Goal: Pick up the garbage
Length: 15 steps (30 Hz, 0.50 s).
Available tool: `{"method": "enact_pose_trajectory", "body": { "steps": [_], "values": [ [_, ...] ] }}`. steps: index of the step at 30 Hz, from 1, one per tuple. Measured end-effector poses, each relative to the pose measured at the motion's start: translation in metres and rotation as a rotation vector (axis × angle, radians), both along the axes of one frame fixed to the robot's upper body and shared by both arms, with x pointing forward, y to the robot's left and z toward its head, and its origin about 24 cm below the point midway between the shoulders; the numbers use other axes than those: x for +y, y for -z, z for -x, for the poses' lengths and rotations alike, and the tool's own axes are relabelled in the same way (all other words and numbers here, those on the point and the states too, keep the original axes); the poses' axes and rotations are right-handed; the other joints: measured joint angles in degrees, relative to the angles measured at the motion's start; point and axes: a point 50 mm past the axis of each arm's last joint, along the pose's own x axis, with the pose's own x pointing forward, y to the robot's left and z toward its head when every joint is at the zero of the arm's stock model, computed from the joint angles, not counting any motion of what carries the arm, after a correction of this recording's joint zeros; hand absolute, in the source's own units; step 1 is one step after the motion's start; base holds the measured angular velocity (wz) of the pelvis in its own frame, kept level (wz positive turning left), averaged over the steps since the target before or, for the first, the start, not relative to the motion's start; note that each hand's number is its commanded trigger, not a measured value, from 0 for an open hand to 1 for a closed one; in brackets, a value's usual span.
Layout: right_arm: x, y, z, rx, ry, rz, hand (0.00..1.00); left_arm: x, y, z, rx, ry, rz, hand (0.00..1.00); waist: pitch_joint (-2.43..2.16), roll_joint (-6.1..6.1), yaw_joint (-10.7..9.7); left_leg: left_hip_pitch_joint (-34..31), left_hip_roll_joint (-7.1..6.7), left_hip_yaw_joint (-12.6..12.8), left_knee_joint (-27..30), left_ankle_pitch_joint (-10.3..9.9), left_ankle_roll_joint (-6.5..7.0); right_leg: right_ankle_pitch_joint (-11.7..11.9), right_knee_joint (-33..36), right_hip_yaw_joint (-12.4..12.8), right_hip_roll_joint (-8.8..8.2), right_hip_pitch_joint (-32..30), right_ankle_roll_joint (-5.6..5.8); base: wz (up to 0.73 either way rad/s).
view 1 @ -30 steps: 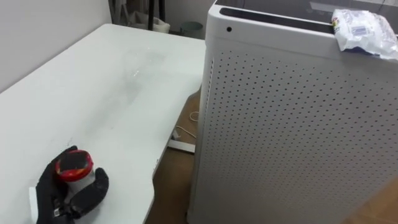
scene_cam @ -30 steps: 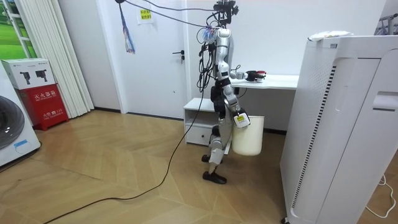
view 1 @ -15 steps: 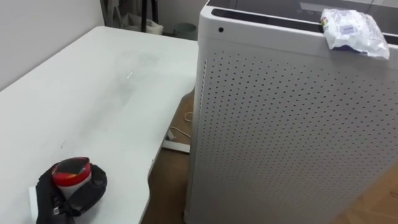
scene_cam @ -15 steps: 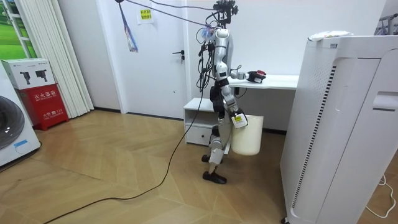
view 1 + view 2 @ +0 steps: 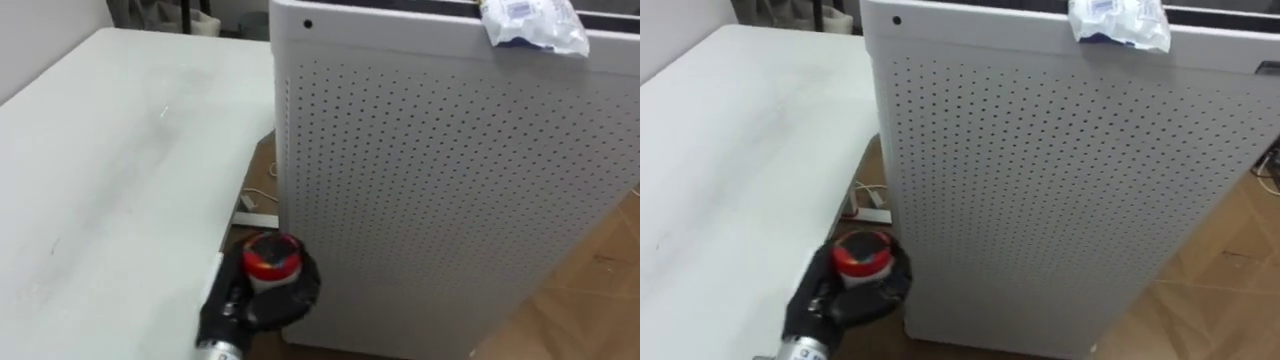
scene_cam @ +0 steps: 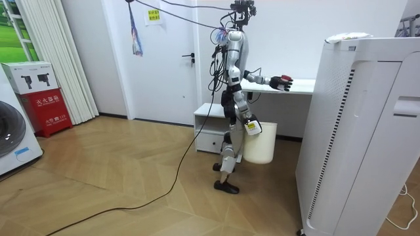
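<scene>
Fingers [image 5: 303, 287] of the left hand [image 5: 245, 305] are curling round a red-capped jar [image 5: 271, 257], gripping it w/ the white table [image 5: 100, 180] edge just to their left & the perforated white cabinet [image 5: 440, 180] close on their right. Well above & right of them, a crumpled plastic wrapper [image 5: 530, 22] is lying on the cabinet top. In the room view the right hand [image 6: 252, 127] is hanging far below them, beside a white bin [image 6: 261, 145].

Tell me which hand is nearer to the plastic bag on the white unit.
Left. The left hand, holding a red-capped container, is beside the unit, below the bag; the right hand hangs low, farther back.
</scene>
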Motion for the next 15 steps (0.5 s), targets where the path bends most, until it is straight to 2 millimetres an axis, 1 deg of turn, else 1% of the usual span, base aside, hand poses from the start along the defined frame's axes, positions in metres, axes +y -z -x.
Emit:
{"method": "enact_pose_trajectory", "body": {
  "steps": [1, 2, 4, 7, 11, 14, 15],
  "values": [
    [0.000, -0.001, -0.003, -0.006, -0.005, 0.002, 1.00, -0.007, -0.004, -0.001, -0.013, 0.062, 0.000, 1.00, 0.00, 0.01, -0.1, 0.1, 0.20, 0.8, 0.0, 0.0, 0.00, 0.1, -0.1, 0.6, 0.19, -0.1, -0.11, -0.21],
    [0.000, -0.001, -0.004, -0.009, -0.004, 0.003, 1.00, -0.010, -0.006, -0.001, -0.017, 0.093, 0.005, 1.00, -0.01, 0.03, -0.2, 0.2, 0.25, 1.0, 0.0, 0.0, 0.00, 0.1, -0.1, 0.9, 0.22, -0.1, -0.11, -0.19],
    [-0.002, -0.003, -0.009, -0.022, 0.002, 0.018, 1.00, -0.019, -0.013, -0.002, -0.043, 0.168, 0.021, 1.00, 0.05, 0.26, -1.2, 0.3, 0.33, 1.2, -0.1, 0.0, -0.02, 0.1, -0.3, 0.9, 0.21, 0.0, -0.11, -0.05],
    [-0.006, -0.005, -0.014, -0.035, 0.018, 0.031, 1.00, -0.026, -0.013, 0.000, -0.040, 0.229, 0.022, 1.00, 0.10, 0.51, -2.1, 0.3, 0.44, 2.3, -0.1, 0.0, -0.02, 0.1, -0.4, 1.1, 0.22, -0.1, -0.12, -0.04],
    [-0.011, -0.009, -0.022, -0.059, 0.028, 0.049, 1.00, -0.029, -0.012, 0.002, -0.028, 0.275, 0.018, 1.00, 0.20, 0.67, -3.0, 0.2, 0.41, 2.5, -0.1, 0.0, -0.02, 0.1, -0.4, 1.6, 0.23, -0.2, -0.12, -0.01],
    [-0.014, -0.014, -0.032, -0.084, 0.022, 0.061, 1.00, -0.030, -0.011, 0.003, -0.024, 0.298, 0.016, 1.00, 0.17, 0.84, -3.1, -0.2, 0.40, 2.8, -0.1, 0.0, -0.02, 0.1, 0.0, 2.3, 0.22, -1.1, -0.10, -0.09],
    [-0.015, -0.016, -0.036, -0.096, 0.032, 0.061, 1.00, -0.031, -0.010, 0.003, -0.020, 0.307, 0.014, 1.00, 0.28, 1.06, -3.2, -0.7, 0.40, 3.1, 0.0, 0.0, -0.02, 0.1, 0.0, 2.3, 0.20, -1.6, -0.09, -0.05]
  ]
}}
